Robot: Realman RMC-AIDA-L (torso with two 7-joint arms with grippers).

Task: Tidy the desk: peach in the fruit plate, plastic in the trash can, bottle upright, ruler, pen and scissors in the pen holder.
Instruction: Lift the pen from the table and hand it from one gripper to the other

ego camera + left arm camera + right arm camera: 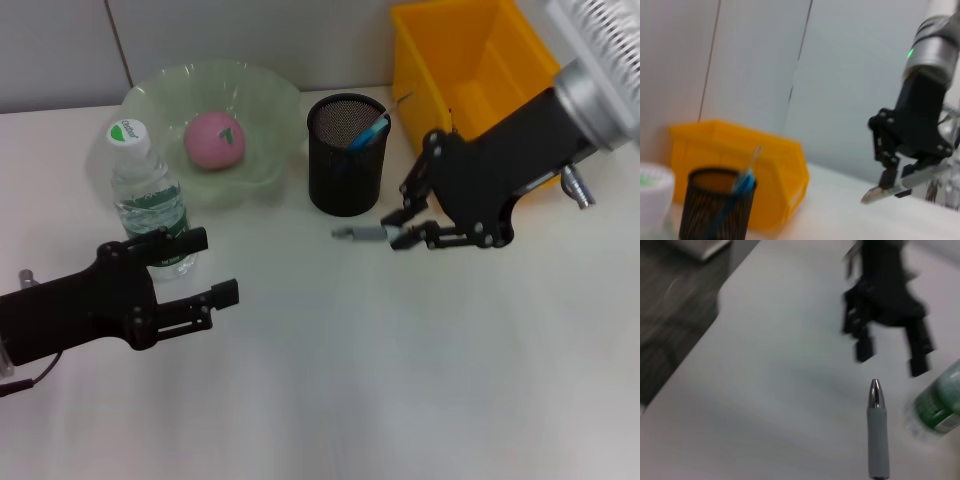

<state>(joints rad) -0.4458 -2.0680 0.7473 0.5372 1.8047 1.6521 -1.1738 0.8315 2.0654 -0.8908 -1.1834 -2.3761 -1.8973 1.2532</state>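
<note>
My right gripper [403, 231] is shut on a grey pen [358, 233], held level well above the table in front of the black mesh pen holder [346, 153]. The same pen [877, 430] shows with its metal tip forward in the right wrist view, and as the pen [879, 193] in the left wrist view. A blue item [368, 133] sticks out of the holder. The pink peach [213, 140] lies in the green fruit plate [270, 100]. The bottle [150, 195] stands upright beside the plate. My left gripper [210, 266] is open just in front of the bottle. Plastic is in view.
A yellow bin [480, 70] stands at the back right, behind my right arm; the yellow bin [740, 175] also shows behind the holder [715, 210] in the left wrist view. The table's edge [715, 325] shows in the right wrist view.
</note>
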